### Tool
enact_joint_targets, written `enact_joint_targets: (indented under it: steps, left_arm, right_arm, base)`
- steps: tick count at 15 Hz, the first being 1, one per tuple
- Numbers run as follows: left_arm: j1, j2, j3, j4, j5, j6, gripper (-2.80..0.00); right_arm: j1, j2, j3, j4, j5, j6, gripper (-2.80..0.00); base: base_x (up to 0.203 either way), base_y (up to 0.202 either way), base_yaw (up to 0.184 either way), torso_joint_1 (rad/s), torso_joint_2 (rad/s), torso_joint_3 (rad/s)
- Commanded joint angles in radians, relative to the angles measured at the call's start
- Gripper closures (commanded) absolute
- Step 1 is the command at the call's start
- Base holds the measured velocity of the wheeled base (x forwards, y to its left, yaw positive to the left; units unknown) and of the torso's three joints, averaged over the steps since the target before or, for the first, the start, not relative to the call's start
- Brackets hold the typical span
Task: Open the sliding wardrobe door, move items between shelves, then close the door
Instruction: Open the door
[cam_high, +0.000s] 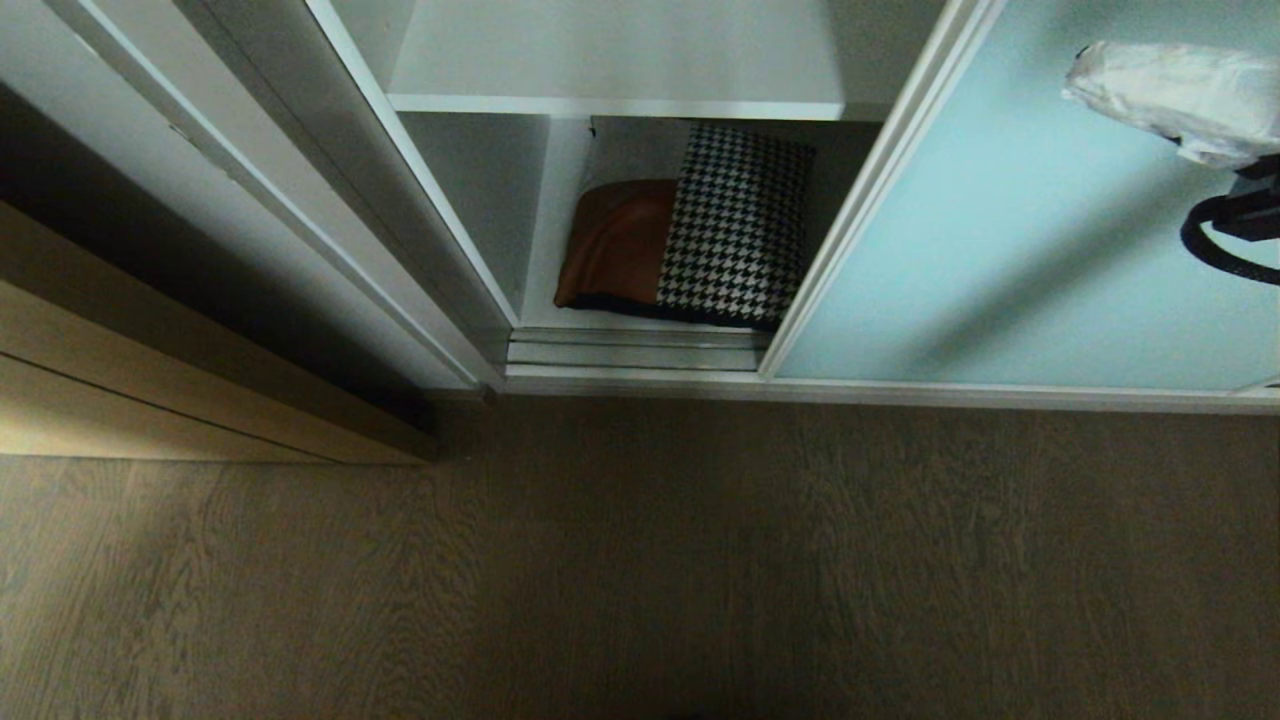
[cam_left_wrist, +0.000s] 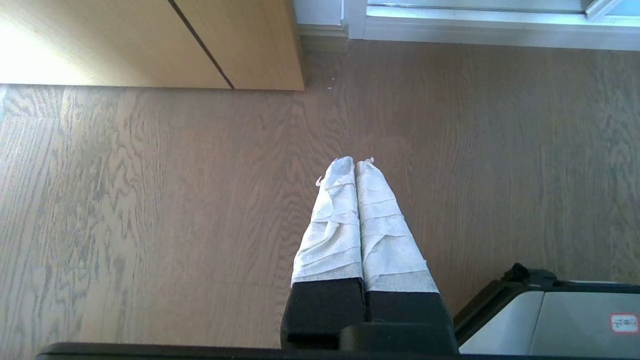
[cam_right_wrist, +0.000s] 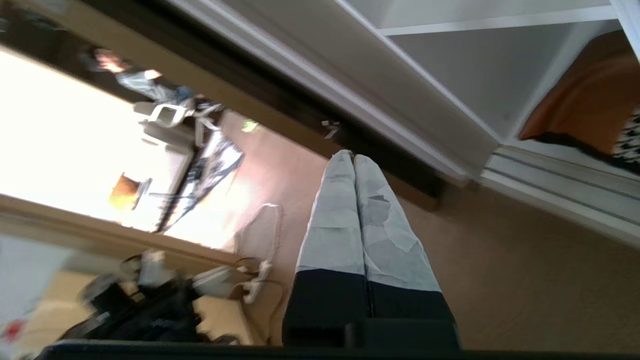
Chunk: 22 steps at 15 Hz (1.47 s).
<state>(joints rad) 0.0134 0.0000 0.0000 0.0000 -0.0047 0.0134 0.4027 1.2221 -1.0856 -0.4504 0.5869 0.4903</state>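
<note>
The sliding wardrobe door (cam_high: 1020, 250), pale aqua with a silvery frame, stands slid to the right, so the left bay is uncovered. In that bay the cushion (cam_high: 690, 230), houndstooth, tan leather and white, leans on the bottom shelf (cam_high: 560, 312), under a higher white shelf (cam_high: 620, 105). My right gripper (cam_high: 1078, 82) hangs in front of the door's upper right part, shut and holding nothing. In its wrist view the shut gripper (cam_right_wrist: 353, 157) points toward the floor left of the wardrobe, with the cushion (cam_right_wrist: 585, 100) off to one side. My left gripper (cam_left_wrist: 356, 161) is shut and empty above the floor.
A light-brown wooden door (cam_high: 150, 380) stands open at the left beside the wardrobe's white side wall (cam_high: 300, 200). The metal floor track (cam_high: 640, 352) runs along the wardrobe's foot. Wood floor (cam_high: 700, 560) fills the foreground. My base's corner (cam_left_wrist: 560, 320) lies near the left gripper.
</note>
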Motion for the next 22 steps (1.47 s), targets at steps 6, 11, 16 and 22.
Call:
enact_joint_targets:
  steps: [6, 11, 16, 22]
  left_arm:
    - [0.000, 0.002, 0.002, 0.000, 0.000, 0.000, 0.00]
    - [0.000, 0.002, 0.002, 0.000, 0.000, 0.000, 0.00]
    - [0.000, 0.002, 0.002, 0.000, 0.000, 0.000, 0.00]
    - [0.000, 0.002, 0.002, 0.000, 0.000, 0.000, 0.00]
  right_arm:
    - [0.122, 0.105, -0.073, -0.001, -0.223, -0.082, 0.00]
    - [0.231, 0.165, -0.114, -0.002, -0.442, -0.180, 0.00]
    - [0.265, 0.202, -0.149, -0.014, -0.595, -0.281, 0.00]
    - [0.272, 0.287, -0.247, -0.016, -0.688, -0.294, 0.00]
  base:
    - [0.000, 0.000, 0.000, 0.000, 0.00, 0.000]
    - [0.000, 0.000, 0.000, 0.000, 0.00, 0.000]
    - [0.000, 0.000, 0.000, 0.000, 0.00, 0.000]
    - [0.000, 0.000, 0.000, 0.000, 0.00, 0.000]
